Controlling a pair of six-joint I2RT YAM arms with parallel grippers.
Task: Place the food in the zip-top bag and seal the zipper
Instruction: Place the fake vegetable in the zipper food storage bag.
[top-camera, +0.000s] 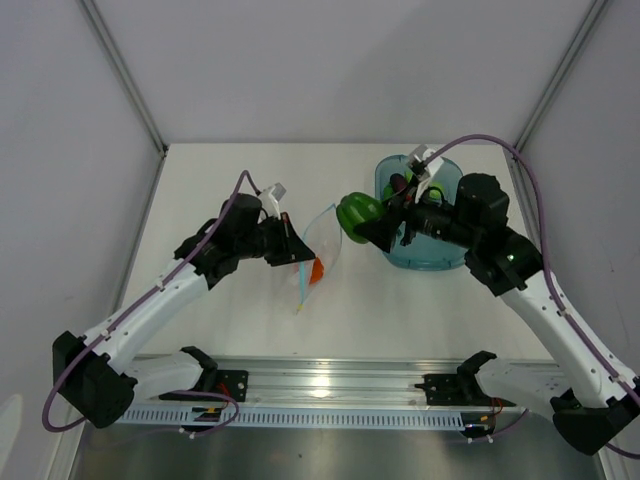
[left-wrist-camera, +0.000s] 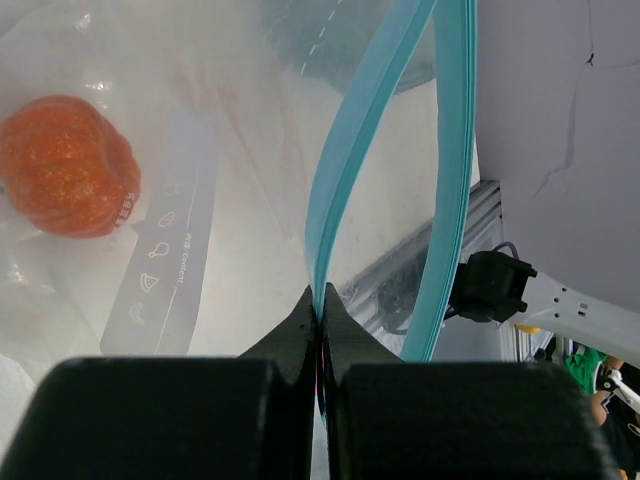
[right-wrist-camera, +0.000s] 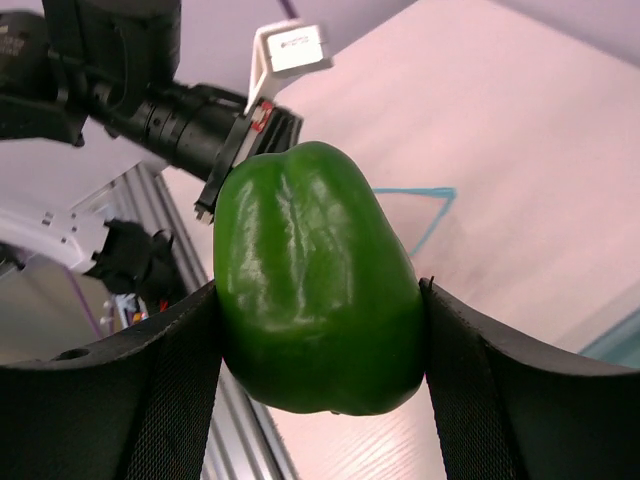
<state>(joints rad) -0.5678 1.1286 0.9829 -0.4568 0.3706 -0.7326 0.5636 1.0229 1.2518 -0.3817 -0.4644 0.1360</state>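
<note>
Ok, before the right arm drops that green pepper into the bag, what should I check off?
1. left gripper clamped on zipper: ok.
2. bag mouth held open: ok, strips apart.
3. green pepper firm in right gripper: ok.
4. Pepper above the mouth: not ok, it hangs on the tray side.
5. Mouth wide enough for pepper: cannot tell.
6. orange piece inside bag: ok.

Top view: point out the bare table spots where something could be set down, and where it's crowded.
Bare table: the far-left corner beyond the left gripper, and the near strip between the zip-top bag and the rail. Crowded: the middle, where the bag, the right gripper holding the green pepper, and the blue tray bunch together.
</note>
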